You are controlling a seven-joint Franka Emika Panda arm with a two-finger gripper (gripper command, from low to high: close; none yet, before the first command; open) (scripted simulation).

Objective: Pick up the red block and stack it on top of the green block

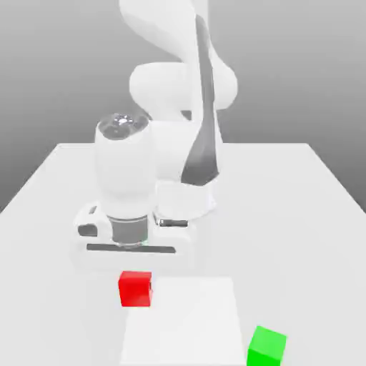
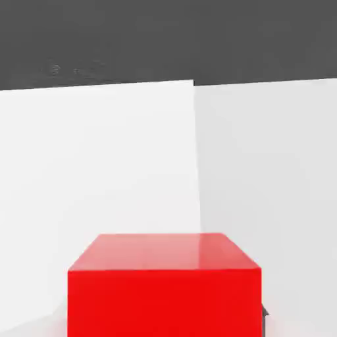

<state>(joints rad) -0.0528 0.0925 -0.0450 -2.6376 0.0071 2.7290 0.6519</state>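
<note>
Exterior view is showing the Panda gripper point(image 1: 134, 269) hanging on the exterior view's left, pointing down. Jaw state: can't tell whether they're wide, narrow or clamping, as the pictures aren't settling it. Red block point(image 1: 136, 289) is sitting directly under the hand body in that view, showing a plain front face and a thin strip of top face. Hand view is showing the same block close up, with its top face and one side face facing the camera; a small dark piece is peeking out just beside it, too little showing to identify. Next out, a flat white square patch point(image 1: 184, 322) is lying on the pale gray tabletop point(image 1: 286, 243), and the red block is overlapping its far-left corner in the exterior view. Green block point(image 1: 266, 347) is resting near the patch, past its side toward the exterior view's right, well apart from the red one, with the picture's bottom edge cropping it. White arm point(image 1: 168, 150) with dark gray trim is rising behind the gripper, and a gray gradient backdrop point(image 1: 286, 71) is spanning the area beyond the tabletop.
</note>
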